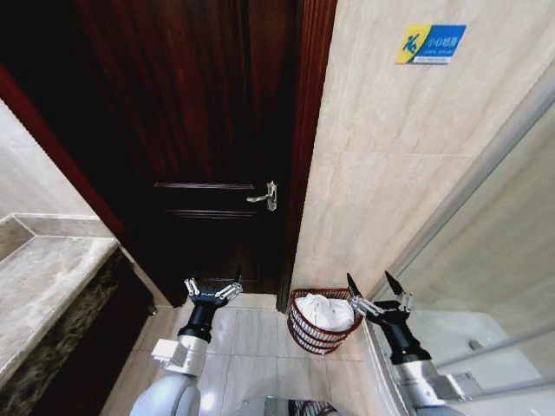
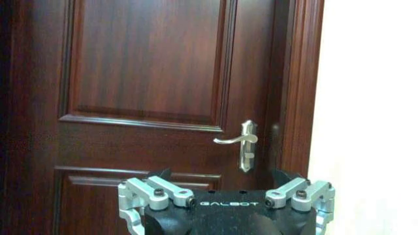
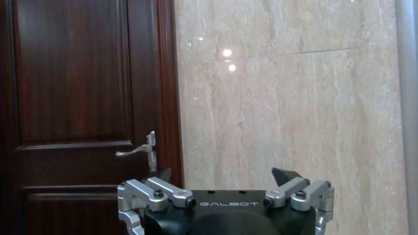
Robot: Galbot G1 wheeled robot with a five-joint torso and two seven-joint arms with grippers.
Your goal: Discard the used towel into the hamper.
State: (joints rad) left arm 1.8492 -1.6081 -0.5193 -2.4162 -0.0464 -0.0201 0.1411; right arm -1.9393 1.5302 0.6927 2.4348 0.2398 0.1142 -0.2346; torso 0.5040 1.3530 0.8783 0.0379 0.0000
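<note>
The hamper (image 1: 323, 322) is a small round basket of dark reddish-brown wire with open ribbed sides, a little wider at the rim. It stands on the pale tiled floor (image 1: 247, 347), at the foot of the beige stone wall (image 1: 390, 173) and just beside the door frame. A white crumpled towel (image 1: 327, 310) lies inside it.

The right claw (image 1: 378, 289) hangs just beside the hamper's rim, its dark pointed fingers spread apart and holding nothing. The left claw (image 1: 212, 287) is also open and empty, raised in front of the dark wooden panelled door (image 1: 208, 130), which has a silver lever handle (image 1: 264, 197).

A grey marble worktop (image 1: 43, 286) is on the left. On the right stands a glass shower partition (image 1: 486, 251).

The word GALBOT (image 2: 228, 203) is printed on the claw bodies. A blue and yellow sign (image 1: 430, 43) is on the wall; its text is too small to read.
</note>
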